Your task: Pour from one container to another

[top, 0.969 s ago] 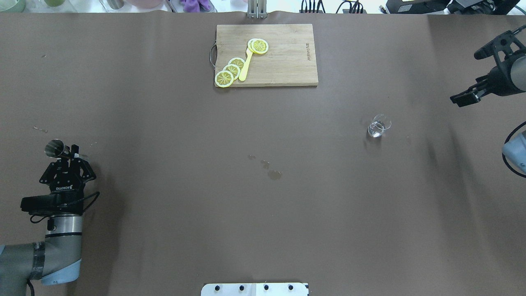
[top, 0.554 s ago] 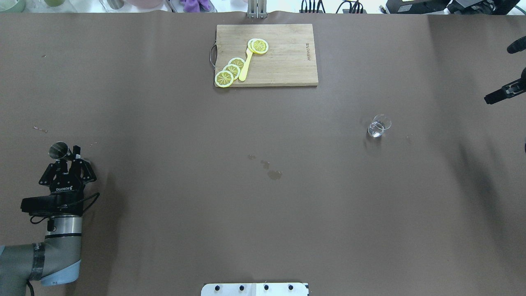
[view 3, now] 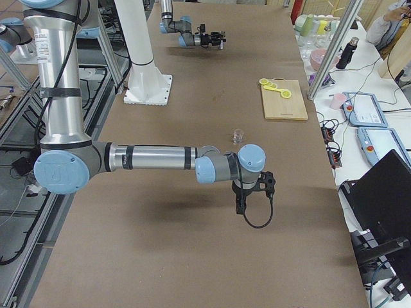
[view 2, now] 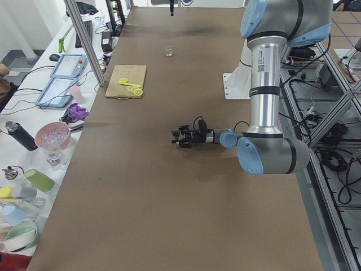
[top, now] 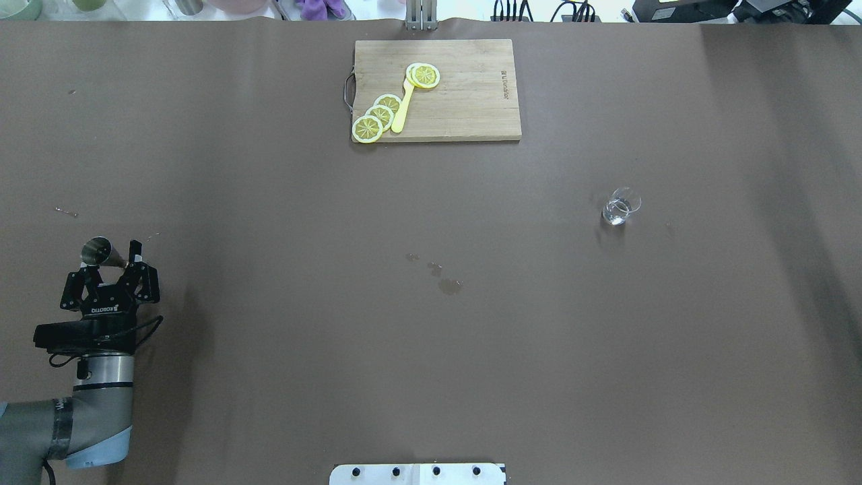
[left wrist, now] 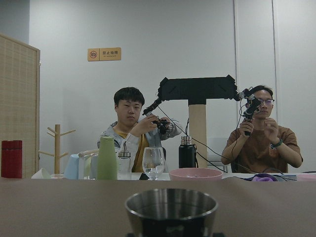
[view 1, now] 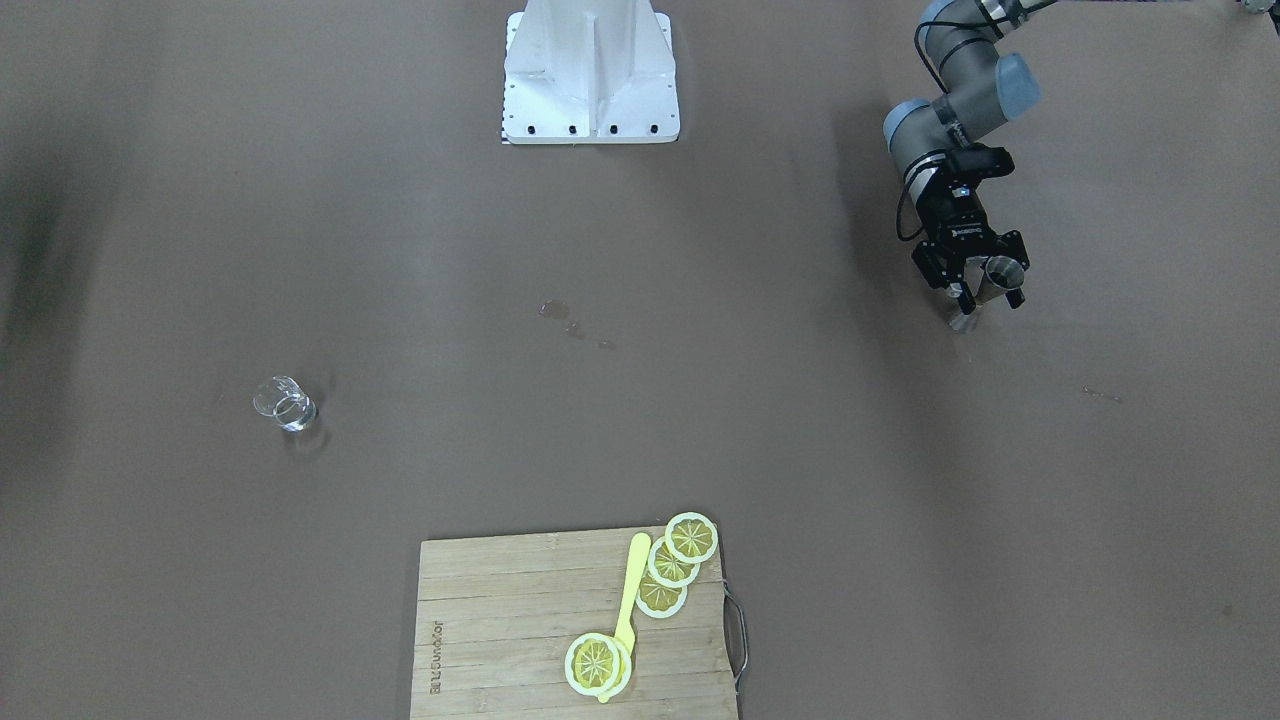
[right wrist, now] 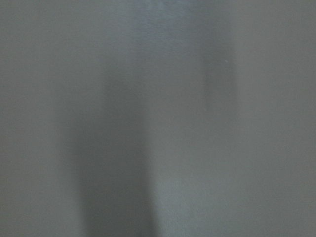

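Left end effector [view 1: 989,297] sits low at the left edge of the overhead view, fingers spread. The grey metal jigger [top: 98,250] stands upright on the brown surface [top: 431,350] between them. Right end effector [view 3: 249,192] shows only in the two side views, above the surface; whether it is spread or pressed together cannot be told. The clear glass cup [top: 620,208] stands alone right of centre — well apart from the jigger. At top centre lies a wooden cutting board [top: 465,101] with lemon slices [top: 379,116].
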Available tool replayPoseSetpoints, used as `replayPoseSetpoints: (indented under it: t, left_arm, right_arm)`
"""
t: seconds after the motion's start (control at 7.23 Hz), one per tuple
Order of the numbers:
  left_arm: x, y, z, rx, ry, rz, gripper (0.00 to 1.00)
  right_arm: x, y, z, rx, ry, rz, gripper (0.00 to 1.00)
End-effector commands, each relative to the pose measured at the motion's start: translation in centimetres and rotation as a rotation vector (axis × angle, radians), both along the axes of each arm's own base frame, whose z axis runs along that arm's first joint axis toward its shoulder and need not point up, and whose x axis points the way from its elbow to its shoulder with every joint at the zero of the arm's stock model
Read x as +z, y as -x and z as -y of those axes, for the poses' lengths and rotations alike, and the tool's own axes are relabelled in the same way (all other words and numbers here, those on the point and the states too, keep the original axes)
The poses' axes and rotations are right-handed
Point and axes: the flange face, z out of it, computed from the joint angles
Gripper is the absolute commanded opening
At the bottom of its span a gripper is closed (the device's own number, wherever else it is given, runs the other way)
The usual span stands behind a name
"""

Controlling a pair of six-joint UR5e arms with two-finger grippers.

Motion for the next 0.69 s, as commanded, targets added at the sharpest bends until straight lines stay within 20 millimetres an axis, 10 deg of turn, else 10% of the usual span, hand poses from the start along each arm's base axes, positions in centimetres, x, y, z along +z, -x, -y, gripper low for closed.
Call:
replayPoseSetpoints:
  t: [0.0, 0.55]
  left_arm:
    - [0.0, 0.5, -0.1, 0.000, -0.001, 0.005, 0.99]
    - [-1.1, 0.6, -1.6, 0.036, -0.044, 0.044, 0.99]
  right_arm:
    - [1.6, -4.2, -2.1, 0.087, 0.164, 0.039, 1.00]
    - [1.5, -6.8, -5.3, 0.062, 0.080, -0.107, 1.00]
